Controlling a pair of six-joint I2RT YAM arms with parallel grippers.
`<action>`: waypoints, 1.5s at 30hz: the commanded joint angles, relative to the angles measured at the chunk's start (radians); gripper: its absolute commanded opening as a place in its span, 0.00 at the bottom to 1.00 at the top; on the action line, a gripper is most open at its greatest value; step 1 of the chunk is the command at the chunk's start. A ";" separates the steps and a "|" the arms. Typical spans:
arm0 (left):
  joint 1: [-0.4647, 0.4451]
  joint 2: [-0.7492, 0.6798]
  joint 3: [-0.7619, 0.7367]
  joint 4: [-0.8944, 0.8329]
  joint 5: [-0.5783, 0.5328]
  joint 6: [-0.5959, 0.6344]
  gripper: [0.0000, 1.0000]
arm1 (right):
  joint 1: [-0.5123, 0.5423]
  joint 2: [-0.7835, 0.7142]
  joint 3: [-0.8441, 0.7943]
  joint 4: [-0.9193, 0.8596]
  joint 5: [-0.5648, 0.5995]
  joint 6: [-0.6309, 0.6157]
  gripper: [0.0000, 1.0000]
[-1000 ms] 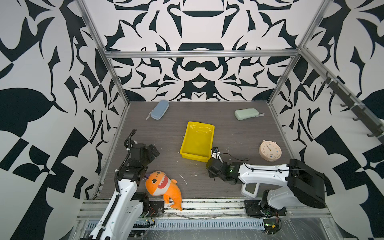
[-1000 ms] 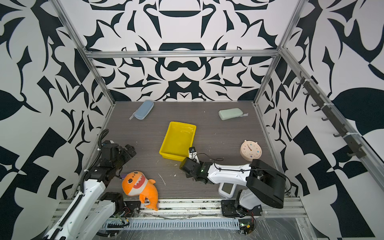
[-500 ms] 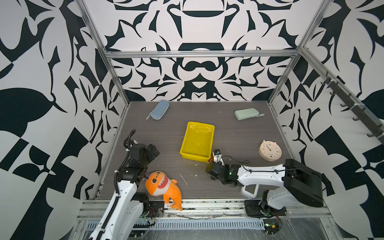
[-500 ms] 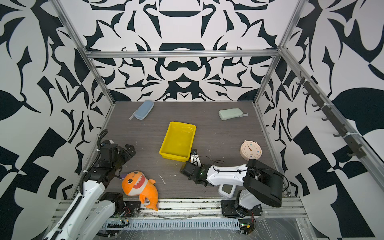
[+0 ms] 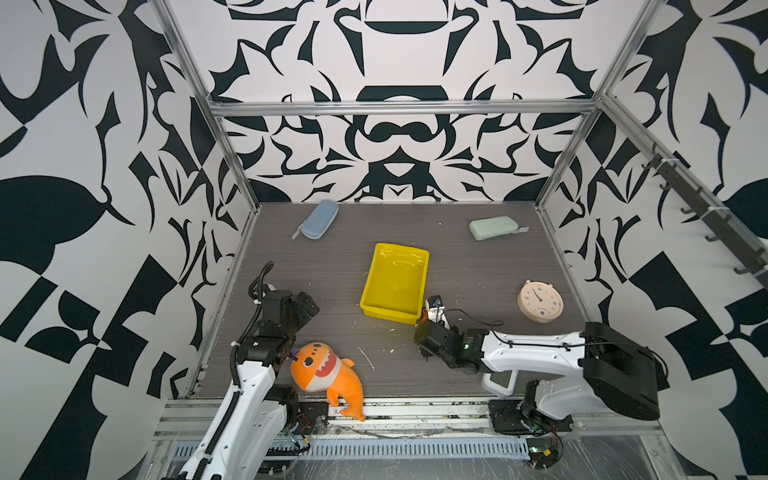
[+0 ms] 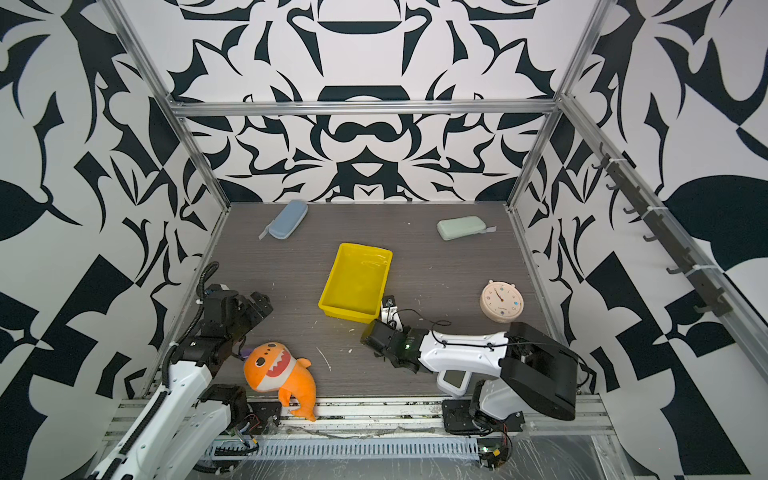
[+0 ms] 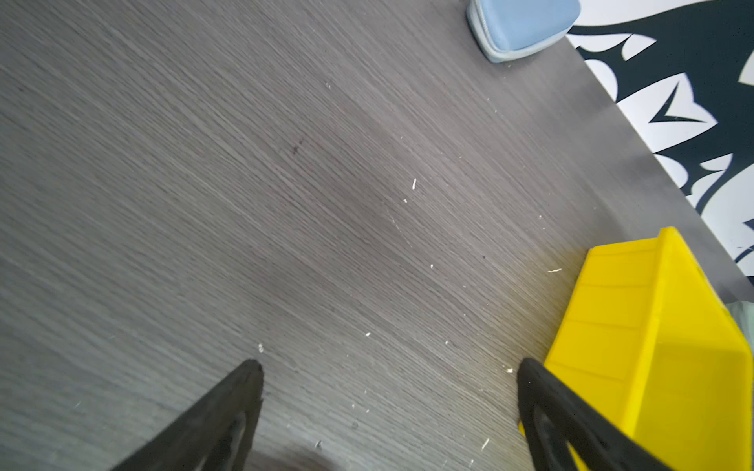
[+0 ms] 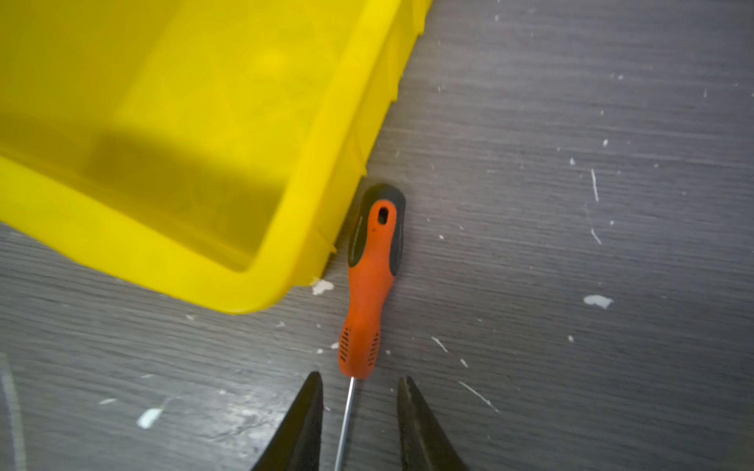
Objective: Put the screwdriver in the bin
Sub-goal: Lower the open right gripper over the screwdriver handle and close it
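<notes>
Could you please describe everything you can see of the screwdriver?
The screwdriver is small and slim: orange plastic-looking handle with dark grey grip panels and end cap, thin metal shaft. It lies flat on the table outside the bin, cap beside its corner wall. The shaft runs between the parted fingers of the right gripper, ungripped.

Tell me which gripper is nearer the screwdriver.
Right. The right gripper straddles the shaft of the screwdriver, jaws apart; the left gripper hangs across the bin from it.
</notes>
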 commanded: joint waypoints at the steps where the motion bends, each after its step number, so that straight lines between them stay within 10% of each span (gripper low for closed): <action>1: 0.002 0.004 0.019 -0.003 -0.003 -0.005 1.00 | 0.005 0.012 -0.013 0.045 -0.027 -0.016 0.39; 24: 0.003 -0.002 0.009 0.007 0.026 -0.008 1.00 | -0.012 0.176 0.017 0.053 0.062 -0.006 0.35; 32: 0.002 -0.036 -0.011 0.023 0.030 -0.009 1.00 | -0.014 0.162 -0.001 0.052 0.100 0.012 0.12; 45: -0.038 0.005 -0.043 0.155 0.139 0.075 1.00 | -0.014 -0.035 -0.088 -0.098 0.177 0.138 0.03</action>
